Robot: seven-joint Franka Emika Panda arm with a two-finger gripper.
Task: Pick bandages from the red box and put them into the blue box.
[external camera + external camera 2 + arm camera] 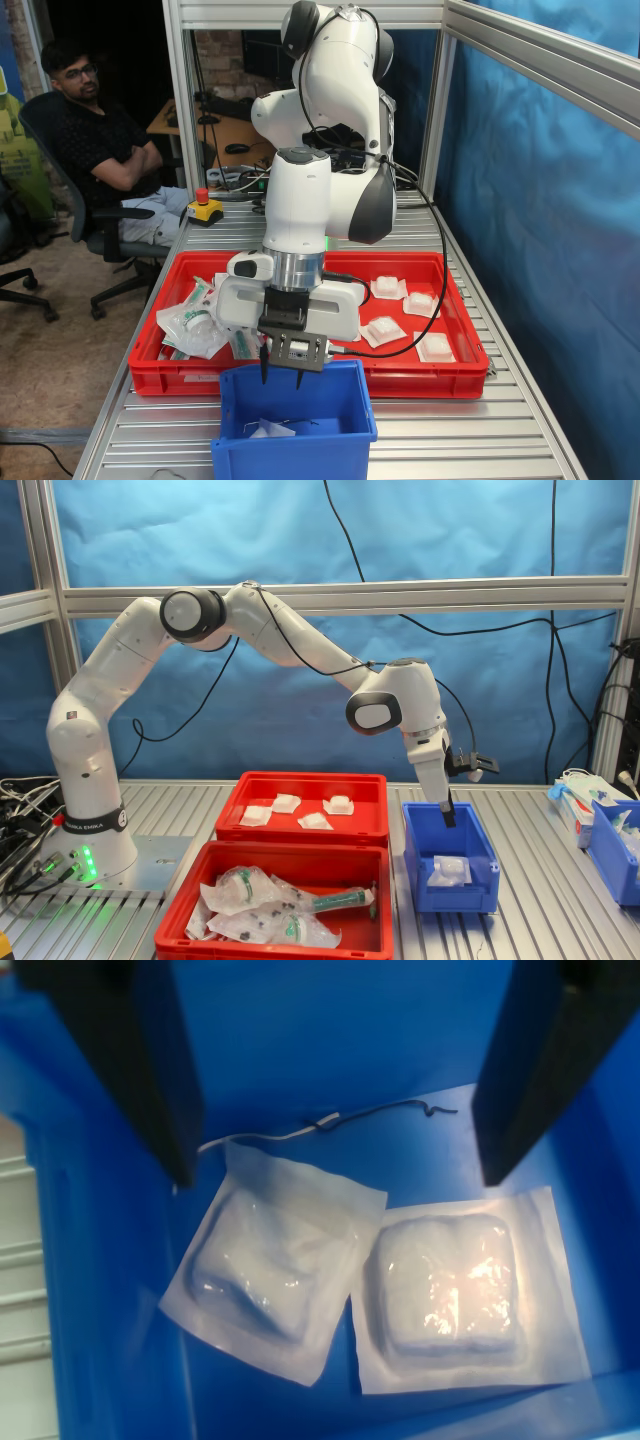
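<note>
My pincer point(330, 1110) hangs spread and empty over the blue box point(90, 1290). Those bandages point(445, 1290) look light and squishy, so I'd pinch mid-pad.

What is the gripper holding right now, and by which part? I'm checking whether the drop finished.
Nothing. The gripper hangs open over the blue box, its fingers apart and empty; two bandages lie on the box floor.

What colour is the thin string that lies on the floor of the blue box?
The string is white at one end and dark at the other, clearest in the wrist view, inside the blue box.
</note>
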